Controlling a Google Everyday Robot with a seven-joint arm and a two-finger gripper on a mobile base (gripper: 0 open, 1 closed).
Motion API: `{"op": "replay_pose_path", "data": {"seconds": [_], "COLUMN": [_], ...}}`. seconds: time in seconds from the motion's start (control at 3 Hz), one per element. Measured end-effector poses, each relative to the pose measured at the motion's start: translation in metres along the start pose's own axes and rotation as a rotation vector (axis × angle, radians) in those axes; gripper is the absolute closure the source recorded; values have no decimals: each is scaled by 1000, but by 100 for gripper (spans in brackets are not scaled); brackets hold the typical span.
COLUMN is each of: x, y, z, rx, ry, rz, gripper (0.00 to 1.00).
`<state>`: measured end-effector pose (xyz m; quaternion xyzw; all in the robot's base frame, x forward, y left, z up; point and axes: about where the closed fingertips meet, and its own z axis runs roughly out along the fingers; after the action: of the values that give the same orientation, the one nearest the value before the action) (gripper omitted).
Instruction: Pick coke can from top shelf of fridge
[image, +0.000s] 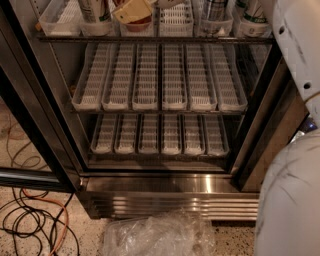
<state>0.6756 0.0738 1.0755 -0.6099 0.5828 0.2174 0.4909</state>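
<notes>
The fridge (165, 192) stands open in front of me. Its top shelf (150, 38) runs along the upper edge of the view, with white trays and drink cans. Only the red base of the coke can (139, 23) shows, in the third lane from the left. The tan part of my gripper (132, 9) is right over and in front of the can at the top edge, and most of the gripper is cut off. A white-and-green can (95, 11) stands to the left of the coke can, and a silver-dark can (215, 10) to its right.
Two can-less racks of white trays (160, 80) (160, 135) sit below. My white arm (300, 50) and body (290, 200) fill the right side. The dark door frame (35, 130) is at the left. A plastic bag (155, 235) and cables (30, 220) lie on the floor.
</notes>
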Motion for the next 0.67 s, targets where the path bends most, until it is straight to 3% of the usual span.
{"op": "replay_pose_path", "data": {"seconds": [0.67], "x": [-11], "y": [-12], "z": [-41], "rx": [171], "ry": [-56], "rz": [-23], "gripper": [100]}}
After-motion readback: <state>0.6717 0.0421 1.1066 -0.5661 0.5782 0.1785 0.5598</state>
